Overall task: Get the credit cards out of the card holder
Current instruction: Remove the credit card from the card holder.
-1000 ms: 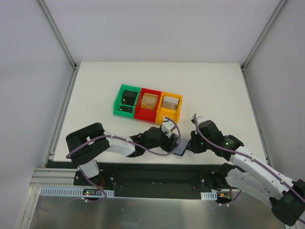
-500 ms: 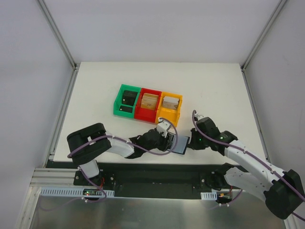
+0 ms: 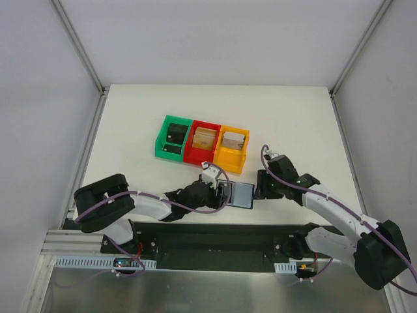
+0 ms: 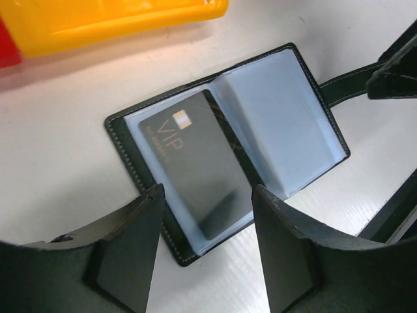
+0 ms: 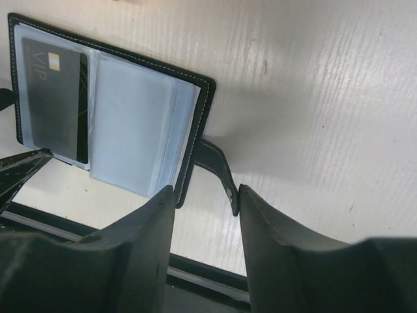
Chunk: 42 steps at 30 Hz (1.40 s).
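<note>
The black card holder (image 3: pixel 241 194) lies open and flat near the table's front edge. A dark credit card (image 4: pixel 195 169) marked VIP sits in its left clear sleeve, also visible in the right wrist view as the card (image 5: pixel 52 98). The other sleeve (image 4: pixel 280 124) looks empty. My left gripper (image 3: pixel 225 192) is open just above that card, its fingers (image 4: pixel 140 235) straddling the holder's near corner. My right gripper (image 3: pixel 259 189) is open at the holder's right side, and the closing strap (image 5: pixel 215 166) ends beside its right finger.
Green (image 3: pixel 171 140), red (image 3: pixel 203 145) and yellow (image 3: pixel 232 150) bins stand in a row behind the holder; the yellow bin (image 4: pixel 117 19) is closest. The table's front edge and the black frame (image 5: pixel 195 280) lie just below the holder.
My right gripper has opened and let go of the holder, which now lies flat and spread open. Both grippers and the holder shifted slightly toward the middle; my left jaws widened.
</note>
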{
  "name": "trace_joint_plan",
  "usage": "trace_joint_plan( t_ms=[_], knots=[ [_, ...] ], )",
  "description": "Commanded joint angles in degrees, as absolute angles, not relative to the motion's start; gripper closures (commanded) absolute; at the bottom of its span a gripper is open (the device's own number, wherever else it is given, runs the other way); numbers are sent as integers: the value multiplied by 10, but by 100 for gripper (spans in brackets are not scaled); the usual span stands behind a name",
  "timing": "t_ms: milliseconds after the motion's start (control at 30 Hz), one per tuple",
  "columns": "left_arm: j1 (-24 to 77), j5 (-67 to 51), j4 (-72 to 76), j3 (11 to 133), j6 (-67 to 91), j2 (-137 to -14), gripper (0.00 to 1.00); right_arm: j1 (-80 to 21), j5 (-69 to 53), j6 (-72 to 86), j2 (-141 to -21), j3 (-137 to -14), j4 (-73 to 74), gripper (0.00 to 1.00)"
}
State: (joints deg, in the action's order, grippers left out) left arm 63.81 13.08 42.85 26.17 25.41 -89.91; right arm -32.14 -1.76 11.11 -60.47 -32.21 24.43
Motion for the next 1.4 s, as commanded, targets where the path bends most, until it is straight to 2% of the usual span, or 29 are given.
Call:
trace_joint_plan(
  t_ms=[0, 33, 100, 200, 333, 633, 833, 1133, 1367],
  knots=[
    [647, 174, 385, 244, 262, -841, 41, -318, -4, 106, -554, -351, 257, 44],
    [649, 186, 375, 243, 264, -825, 39, -319, 15, 106, -548, -357, 271, 38],
    [650, 202, 363, 236, 265, -791, 37, -319, 21, 105, -537, -366, 295, 35],
    [650, 225, 337, 231, 265, -743, 37, -319, 5, 113, -516, -363, 286, 35],
    [649, 234, 309, 235, 258, -701, 37, -329, -91, 148, -502, -319, 182, 38],
    [642, 218, 242, 234, 300, -652, 39, -329, -18, 149, -614, -343, 135, 37],
    [642, 209, 224, 228, 305, -639, 40, -327, -11, 123, -706, -360, 103, 43],
    [635, 203, 221, 221, 315, -646, 40, -327, -23, 92, -762, -366, 85, 43],
    [635, 192, 223, 222, 316, -661, 41, -328, -86, 50, -805, -375, 55, 43]
  ],
)
